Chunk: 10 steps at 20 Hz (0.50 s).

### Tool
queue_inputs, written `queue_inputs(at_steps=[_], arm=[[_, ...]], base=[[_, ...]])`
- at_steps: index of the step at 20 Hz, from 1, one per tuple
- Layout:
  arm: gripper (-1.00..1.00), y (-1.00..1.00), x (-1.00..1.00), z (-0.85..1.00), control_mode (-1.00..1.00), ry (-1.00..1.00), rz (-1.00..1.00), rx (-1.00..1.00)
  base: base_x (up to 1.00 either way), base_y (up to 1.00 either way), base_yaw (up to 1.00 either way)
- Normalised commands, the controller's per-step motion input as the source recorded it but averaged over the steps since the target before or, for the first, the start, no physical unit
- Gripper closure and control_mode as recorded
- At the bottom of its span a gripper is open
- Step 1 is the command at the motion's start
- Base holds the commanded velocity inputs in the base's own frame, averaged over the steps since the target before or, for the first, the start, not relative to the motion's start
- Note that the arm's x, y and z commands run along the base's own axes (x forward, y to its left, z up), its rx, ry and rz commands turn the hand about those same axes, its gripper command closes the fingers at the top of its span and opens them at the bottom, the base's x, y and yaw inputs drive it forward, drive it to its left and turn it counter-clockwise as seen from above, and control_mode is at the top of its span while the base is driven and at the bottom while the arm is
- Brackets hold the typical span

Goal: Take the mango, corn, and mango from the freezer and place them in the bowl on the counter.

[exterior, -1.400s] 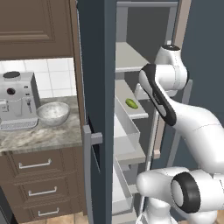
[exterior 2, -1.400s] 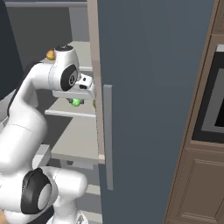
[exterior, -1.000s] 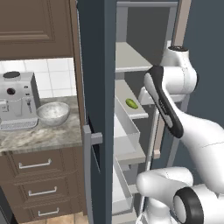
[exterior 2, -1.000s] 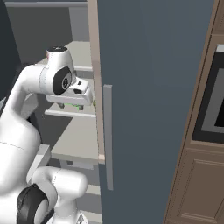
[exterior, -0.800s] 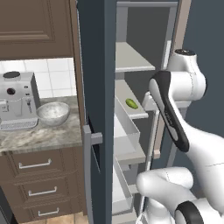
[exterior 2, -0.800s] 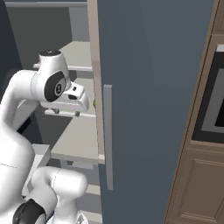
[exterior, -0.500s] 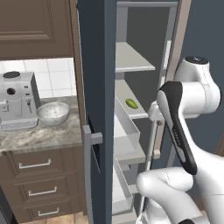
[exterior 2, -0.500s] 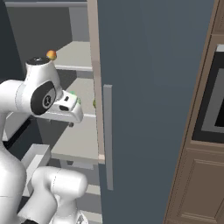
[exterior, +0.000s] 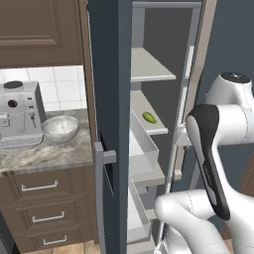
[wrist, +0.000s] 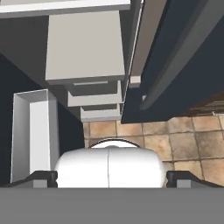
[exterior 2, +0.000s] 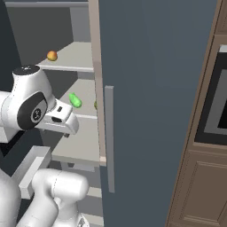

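The freezer [exterior: 111, 74] stands open beside the tabletop [exterior: 44, 154], where the speckled bowl [exterior: 60, 129] sits empty. A green item [exterior: 149, 117] lies on a middle shelf, an orange fruit [exterior 2: 52, 56] higher. The jaws are spread wide, empty.

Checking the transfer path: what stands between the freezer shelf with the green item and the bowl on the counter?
In the left base view, the freezer's open door stands edge-on between the green item on its shelf and the bowl on the counter.
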Motion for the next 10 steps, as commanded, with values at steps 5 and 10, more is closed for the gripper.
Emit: queue_inputs(at_steps=[5, 10], arm=[[-1.00, 0.00, 0.00, 0.02, 1.00, 0.00, 0.00, 0.00], [-1.00, 0.00, 0.00, 0.00, 1.00, 0.00, 0.00, 0.00]], base=[[0.07, 0.00, 0.00], [0.48, 0.00, 0.00]])
